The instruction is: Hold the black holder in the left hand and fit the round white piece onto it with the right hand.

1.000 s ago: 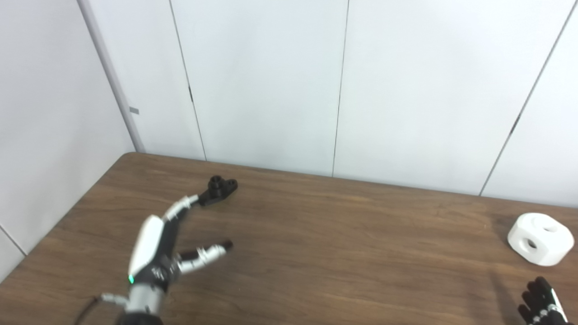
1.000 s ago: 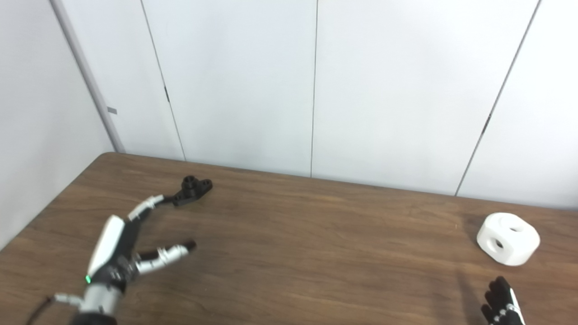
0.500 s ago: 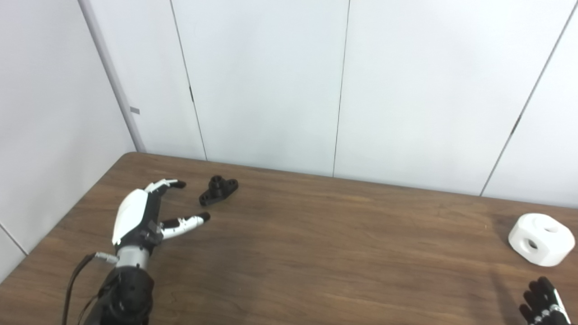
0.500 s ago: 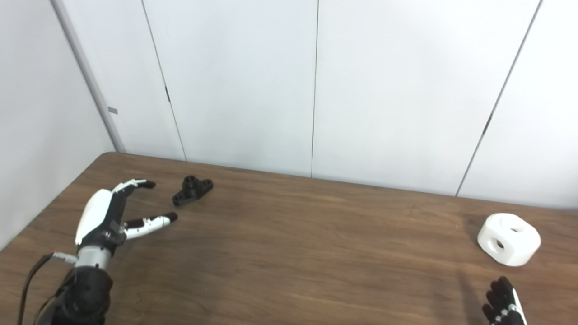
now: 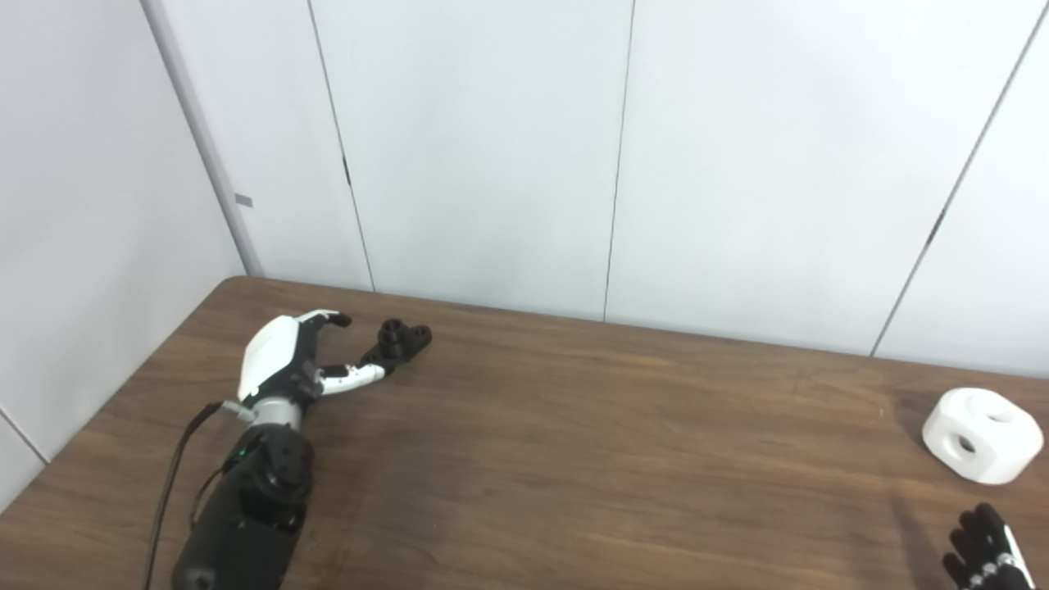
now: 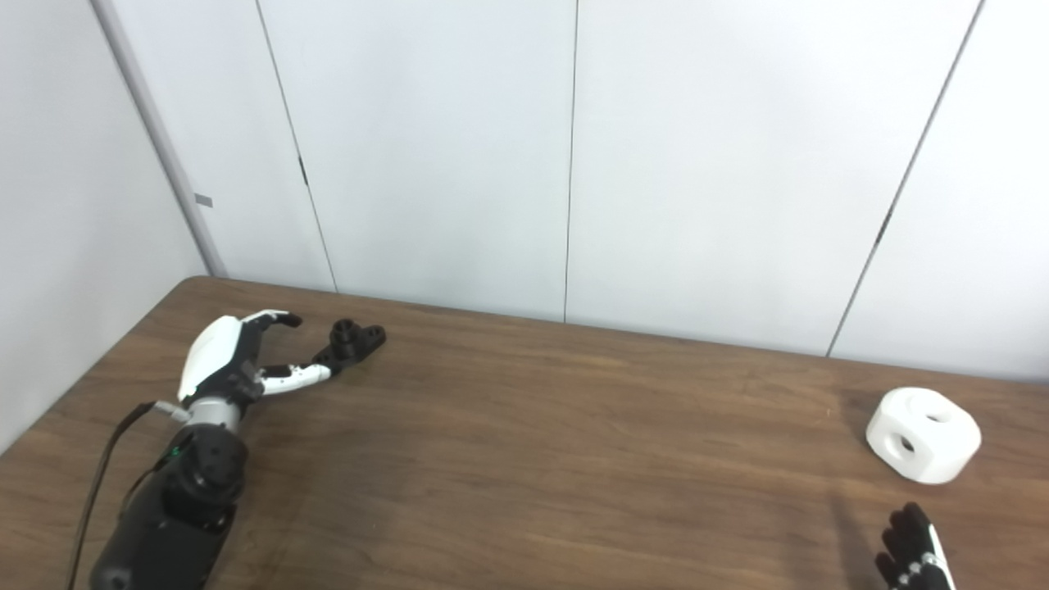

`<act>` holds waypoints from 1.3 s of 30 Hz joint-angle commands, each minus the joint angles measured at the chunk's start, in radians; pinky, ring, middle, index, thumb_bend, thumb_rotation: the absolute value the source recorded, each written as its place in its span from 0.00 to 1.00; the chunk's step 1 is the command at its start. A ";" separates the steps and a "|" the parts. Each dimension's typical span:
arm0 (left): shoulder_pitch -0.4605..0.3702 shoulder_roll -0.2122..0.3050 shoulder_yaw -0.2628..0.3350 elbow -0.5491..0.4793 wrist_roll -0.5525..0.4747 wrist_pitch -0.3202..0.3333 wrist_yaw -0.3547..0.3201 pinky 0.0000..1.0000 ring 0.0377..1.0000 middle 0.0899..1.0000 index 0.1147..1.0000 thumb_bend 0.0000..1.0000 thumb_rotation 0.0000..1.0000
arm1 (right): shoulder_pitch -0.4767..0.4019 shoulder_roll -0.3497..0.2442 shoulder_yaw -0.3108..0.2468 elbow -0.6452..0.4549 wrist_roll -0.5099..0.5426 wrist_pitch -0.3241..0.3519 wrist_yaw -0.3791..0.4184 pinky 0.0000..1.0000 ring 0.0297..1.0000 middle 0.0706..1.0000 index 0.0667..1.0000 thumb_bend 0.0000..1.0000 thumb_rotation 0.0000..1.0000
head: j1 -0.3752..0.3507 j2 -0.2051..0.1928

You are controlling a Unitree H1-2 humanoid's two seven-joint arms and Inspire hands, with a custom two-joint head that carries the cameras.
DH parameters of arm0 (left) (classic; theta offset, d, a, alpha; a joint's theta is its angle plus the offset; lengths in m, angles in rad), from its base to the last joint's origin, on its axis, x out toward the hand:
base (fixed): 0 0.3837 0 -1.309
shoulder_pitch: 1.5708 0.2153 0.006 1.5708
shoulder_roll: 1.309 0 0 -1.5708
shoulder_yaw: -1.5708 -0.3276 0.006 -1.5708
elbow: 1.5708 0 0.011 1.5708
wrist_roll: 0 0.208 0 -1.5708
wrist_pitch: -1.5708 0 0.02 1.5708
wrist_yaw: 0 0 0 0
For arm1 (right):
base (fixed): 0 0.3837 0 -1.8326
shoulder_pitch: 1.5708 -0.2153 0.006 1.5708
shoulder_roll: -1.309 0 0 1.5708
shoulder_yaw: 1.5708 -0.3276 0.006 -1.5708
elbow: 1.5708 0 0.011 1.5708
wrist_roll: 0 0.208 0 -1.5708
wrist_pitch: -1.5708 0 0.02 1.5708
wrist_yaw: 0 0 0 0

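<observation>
left hand (image 5: 288, 360) nearer, seemingly spread

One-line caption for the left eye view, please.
Left hand open beside the black holder on the table; round white piece untouched far right.

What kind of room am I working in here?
Probably a bare lab or test room: plain white panelled walls, a brown wood-grain table, and on it only a small black holder and a round white piece with holes.

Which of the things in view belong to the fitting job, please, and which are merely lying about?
Job: black holder, round white piece, left hand, right hand.
Lying about: nothing loose, only the table and the wall panels.
</observation>
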 commanded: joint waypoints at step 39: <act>-0.204 0.042 -0.139 0.290 0.012 0.021 0.052 1.00 0.99 0.91 0.68 0.89 0.37 | 0.083 0.012 0.023 -0.005 -0.012 0.010 -0.028 1.00 1.00 0.99 0.95 0.63 1.00 | -0.023 0.018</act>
